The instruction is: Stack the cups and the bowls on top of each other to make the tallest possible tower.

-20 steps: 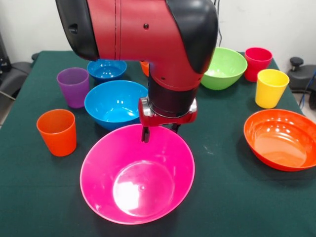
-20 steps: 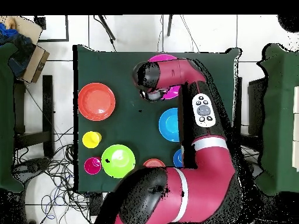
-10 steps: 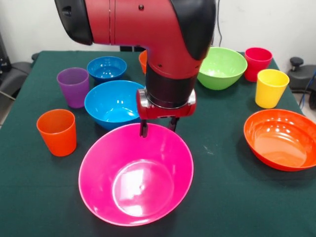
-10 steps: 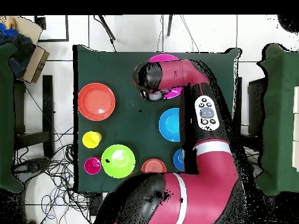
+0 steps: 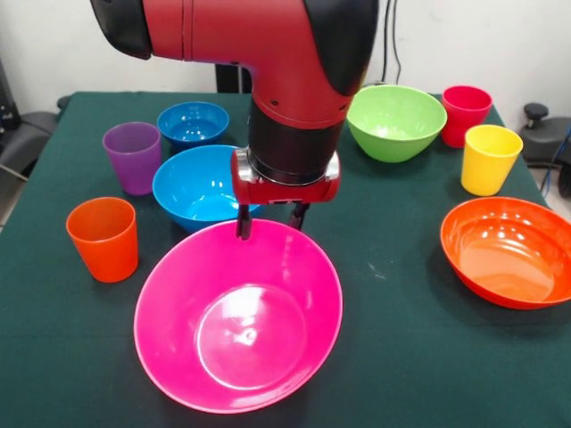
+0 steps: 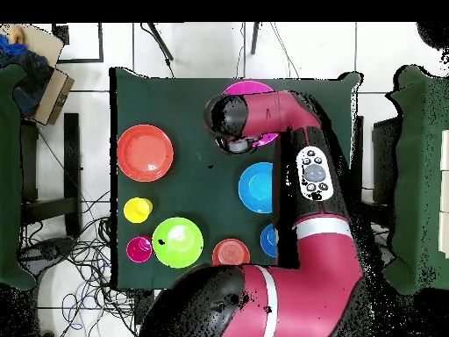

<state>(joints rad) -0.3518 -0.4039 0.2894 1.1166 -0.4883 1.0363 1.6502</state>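
My gripper [image 5: 270,223] is open at the far rim of the large pink bowl [image 5: 236,330], which sits on the green table near the front edge. In the overhead view the arm covers most of the bowl [image 6: 248,88] and the gripper [image 6: 235,142]. A big blue bowl [image 5: 196,183] sits just behind the pink one, with a small blue bowl [image 5: 192,123] further back. A purple cup [image 5: 133,156] and an orange cup [image 5: 103,238] stand at the left. A red cup [image 5: 467,111] and a yellow cup [image 5: 489,158] stand at the right.
A green bowl [image 5: 397,120] sits at the back right and a wide orange bowl [image 5: 508,251] at the right edge. A small orange bowl [image 6: 231,252] shows near the robot's base in the overhead view; the arm hides it in the front view.
The gripper has risen and shifted left in the front view. The bowl has shifted a little left too. The arm now uncovers the small orange bowl overhead.
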